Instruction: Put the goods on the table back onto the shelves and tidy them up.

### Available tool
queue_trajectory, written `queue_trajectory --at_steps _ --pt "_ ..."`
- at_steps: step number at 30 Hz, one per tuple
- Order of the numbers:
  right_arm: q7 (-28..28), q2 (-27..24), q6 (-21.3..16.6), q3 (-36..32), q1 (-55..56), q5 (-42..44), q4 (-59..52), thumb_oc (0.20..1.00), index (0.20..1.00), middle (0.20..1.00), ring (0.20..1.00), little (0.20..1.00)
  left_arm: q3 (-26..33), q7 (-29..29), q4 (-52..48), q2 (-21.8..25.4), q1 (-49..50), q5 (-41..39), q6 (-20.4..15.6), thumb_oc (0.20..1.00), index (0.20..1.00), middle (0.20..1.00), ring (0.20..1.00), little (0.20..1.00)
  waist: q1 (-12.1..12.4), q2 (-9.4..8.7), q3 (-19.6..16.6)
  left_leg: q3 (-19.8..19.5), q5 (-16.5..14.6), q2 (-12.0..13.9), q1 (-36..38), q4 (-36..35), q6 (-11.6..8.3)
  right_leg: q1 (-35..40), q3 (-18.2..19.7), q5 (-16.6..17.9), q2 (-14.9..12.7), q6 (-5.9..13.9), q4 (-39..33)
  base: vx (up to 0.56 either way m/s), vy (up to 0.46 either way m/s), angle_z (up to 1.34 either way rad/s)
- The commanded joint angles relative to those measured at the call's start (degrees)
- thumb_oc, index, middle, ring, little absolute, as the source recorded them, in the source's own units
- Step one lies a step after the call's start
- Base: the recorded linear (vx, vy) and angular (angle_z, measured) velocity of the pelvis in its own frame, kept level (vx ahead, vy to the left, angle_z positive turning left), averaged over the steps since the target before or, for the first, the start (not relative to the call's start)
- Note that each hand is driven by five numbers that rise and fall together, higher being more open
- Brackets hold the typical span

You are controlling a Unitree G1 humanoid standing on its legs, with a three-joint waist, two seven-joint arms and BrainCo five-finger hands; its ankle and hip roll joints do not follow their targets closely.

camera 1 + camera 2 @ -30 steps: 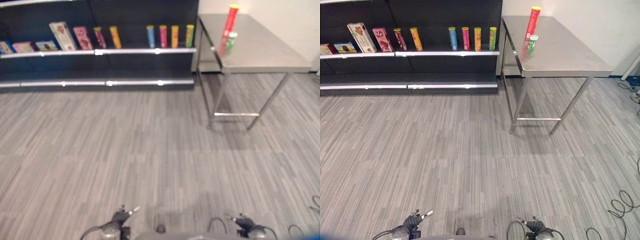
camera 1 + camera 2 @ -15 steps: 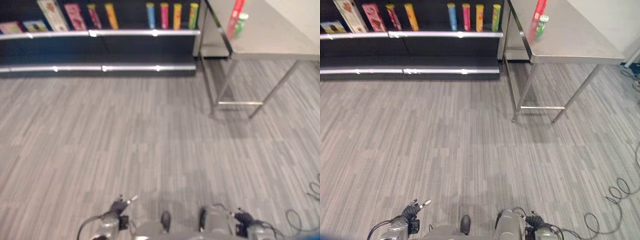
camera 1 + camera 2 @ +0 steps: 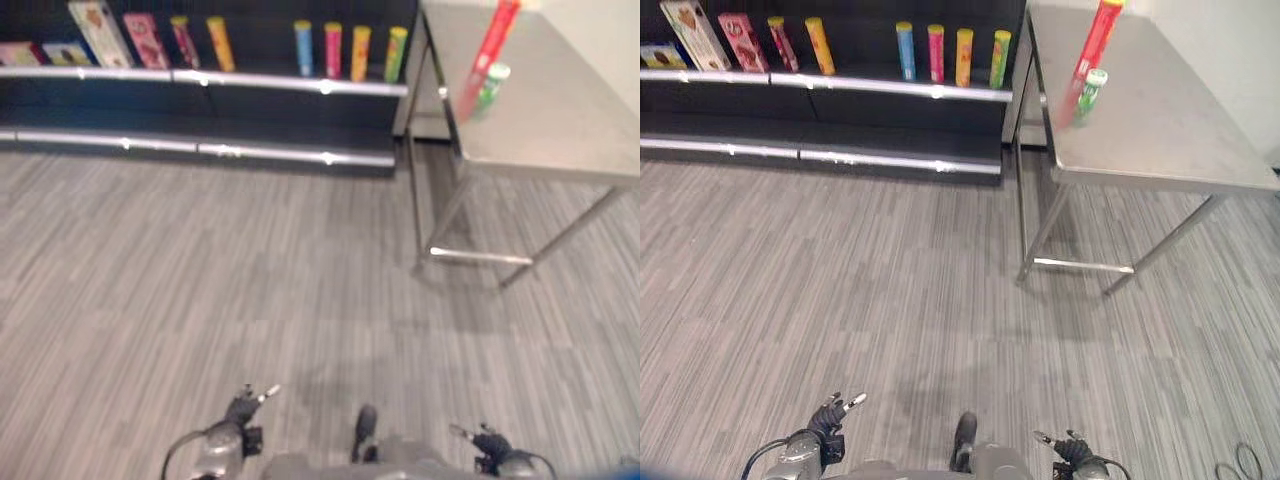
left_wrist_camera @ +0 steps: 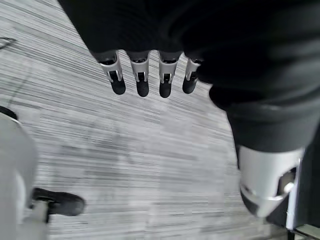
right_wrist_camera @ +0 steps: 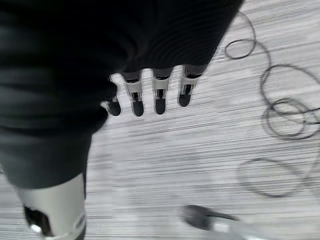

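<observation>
A tall red tube [image 3: 1097,38] and a small green can [image 3: 1089,92] stand close together near the left edge of the steel table [image 3: 1160,130] at the far right. To its left is the dark shelf unit [image 3: 840,85]. My left hand [image 3: 830,418] and right hand [image 3: 1070,450] hang low at the bottom of the eye views, far from the table. In the left wrist view the left hand's fingers [image 4: 142,80] are straight and hold nothing. The right hand's fingers [image 5: 150,97] are straight and empty too.
On the shelf stand a blue tube [image 3: 905,50], a pink tube [image 3: 936,52], a yellow tube [image 3: 964,56] and a green tube [image 3: 999,58], with boxes [image 3: 685,30] further left. Grey plank floor [image 3: 890,300] lies between me and them. The table's legs [image 3: 1040,220] stand beside the shelf's end.
The camera has moved, so the whole picture has shifted and the table and shelf look nearer. Both hands still hang low and open.
</observation>
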Motion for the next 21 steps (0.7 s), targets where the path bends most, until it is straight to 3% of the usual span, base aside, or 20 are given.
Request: queue_trajectory --at_steps 1,2,3,4,7,11,12,15,16,17,18,20,21 --pt "-0.79 -0.74 -0.26 1.41 -2.76 2.51 -0.57 1.0 1.0 1.0 1.0 1.0 -0.55 0.04 -3.06 3.21 -3.04 -2.04 -1.27 1.0 1.0 1.0 1.0 1.0 1.5 -2.87 4.51 5.17 3.11 1.19 3.39 -8.85 4.62 1.39 3.15 -0.34 -5.2 8.45 -4.64 0.27 -0.023 -0.33" --pt "-0.66 -0.85 -0.22 1.76 -3.32 2.36 -0.67 1.0 1.0 1.0 1.0 1.0 -0.62 0.06 -2.81 3.09 -3.13 -2.11 -1.35 1.0 1.0 1.0 1.0 1.0 1.97 -3.15 4.92 6.01 1.71 0.83 1.54 -9.77 4.89 2.35 3.64 -0.9 -5.72 8.69 -4.73 0.6 0.112 -0.33" --pt "-0.39 -0.92 -0.13 2.38 -3.77 1.79 -0.85 1.0 1.0 1.0 1.0 1.0 -0.75 0.03 -2.35 2.22 -2.63 -2.6 -1.57 1.0 1.0 1.0 1.0 1.0 3.2 -2.64 5.64 8.12 -1.29 0.64 -1.21 -21.13 4.15 5.34 4.88 -2.98 -6.87 9.67 -4.76 0.62 0.272 -0.39" --pt "-0.56 -1.03 -0.01 2.45 -3.63 0.97 -0.58 1.0 1.0 1.0 1.0 1.0 -1.17 -0.01 -1.51 1.71 -2.45 -2.53 -1.59 1.0 1.0 1.0 1.0 1.0 3.6 -2.19 5.48 8.63 -0.79 -0.09 -2.84 -33.67 3.23 7.16 4.84 -4.4 -7.61 10.41 -4.93 0.64 0.33 -0.44" --pt "-0.72 -1.15 -0.02 2.54 -3.26 -0.21 -0.2 1.0 1.0 1.0 1.0 1.0 -1.43 0.02 -0.32 1.63 -2.57 -2.21 -1.62 1.0 1.0 1.0 1.0 1.0 4.45 -0.03 4.76 5.79 6.52 -1.27 -4.69 -48.99 1.72 10.12 5.43 -6.59 -6.2 10.72 -5.45 0.35 0.211 -0.1" --pt "-1.08 -1.18 0.07 2.2 -3.04 -1.19 0.75 1.0 1.0 1.0 1.0 1.0 -1.09 0.21 1.67 1.45 -2.77 -1.96 -2.07 1.0 1.0 1.0 1.0 1.0 5.18 0.17 4.69 1.79 8.6 -3.62 -6.51 -55.41 0.15 13.02 7.53 -8.57 -6.22 11.27 -5.55 0.32 0.206 -0.28" --pt "-0.95 -1.47 0.16 1.44 -2.93 -1.38 1.25 1.0 1.0 1.0 1.0 1.0 -1.01 0.23 3.2 1.5 -2.73 -1.56 -2.15 1.0 1.0 1.0 1.0 1.0 5.32 0.28 4.22 1.01 9.35 -3.56 -7.26 -55.3 -0.49 14.38 9.55 -8.99 -7.19 12.38 -5.55 0.47 0.411 -0.35" --pt "-0.61 -1.61 0.34 0.74 -2.49 -2.22 2.01 1.0 1.0 1.0 1.0 1.0 -0.63 0.09 4.21 1.21 -1.89 -1.3 -2.22 1.0 1.0 1.0 1.0 1.0 5.52 0.93 3.13 -0.82 10.37 -3.54 -5.53 -55.73 0.13 14.94 11.27 -8.99 -8.83 13.65 -4.96 0.31 0.342 -0.64" --pt "-0.28 -1.68 0.73 -0.36 -2.1 -2.4 2.48 1.0 1.0 1.0 1.0 1.0 -0.4 0.24 4.31 1.7 -1.84 -0.63 -2.39 1.0 1.0 1.0 1.0 1.0 5.87 0.47 2.33 -0.52 9.45 -4.41 -3.85 -54.29 1.33 14.31 12.6 -8.13 -12.54 15.53 -2.14 0.44 0.57 -0.85" --pt "-0.04 -1.75 0.59 -1.21 -1.94 -2.08 2.71 1.0 1.0 1.0 1.0 1.0 -0.19 0.22 4.66 2.06 -1.94 -0.24 -2.51 1.0 1.0 1.0 1.0 1.0 5.63 0.18 1.97 0.01 8.38 -5.05 -2.97 -53.68 2.16 13.1 13.12 -6.48 -14.5 16.69 1.12 0.31 0.427 -0.77" --pt "-0.04 -1.73 0.59 -1.22 -1.93 -2.08 2.71 1.0 1.0 1.0 1.0 1.0 -0.2 0.22 4.67 2.07 -1.95 -0.24 -2.52 1.0 1.0 1.0 1.0 1.0 5.73 0.1 1.97 0.13 8.33 -5.11 -2.96 -53.63 2.2 13.04 13.24 -6.55 -14.6 16.73 1.22 0.2 0.259 -0.37" --pt "0.28 -2.17 0.98 -2.43 -1.68 -0.92 2.35 1.0 1.0 1.0 1.0 1.0 -0.12 0.03 3.77 3.03 -2.08 -0.19 -2.4 1.0 1.0 1.0 1.0 1.0 4.87 -0.34 2.38 0.88 5.76 -7.25 -0.88 -52.0 4.78 8.24 16.2 1.03 -17.92 17.2 12.24 0.21 0.423 -0.41" --pt "0.17 -2.71 1.05 -3.66 -1.4 0.26 2.08 1.0 1.0 1.0 1.0 1.0 -1.11 -0.54 1.89 4.33 -2.86 0.56 -2.26 1.0 1.0 1.0 1.0 1.0 3.11 0.59 3.92 0.42 3.85 -8.73 1.06 -50.92 7.44 2.9 19.69 8.15 -19.04 14.22 24.76 0.23 0.59 -0.17"
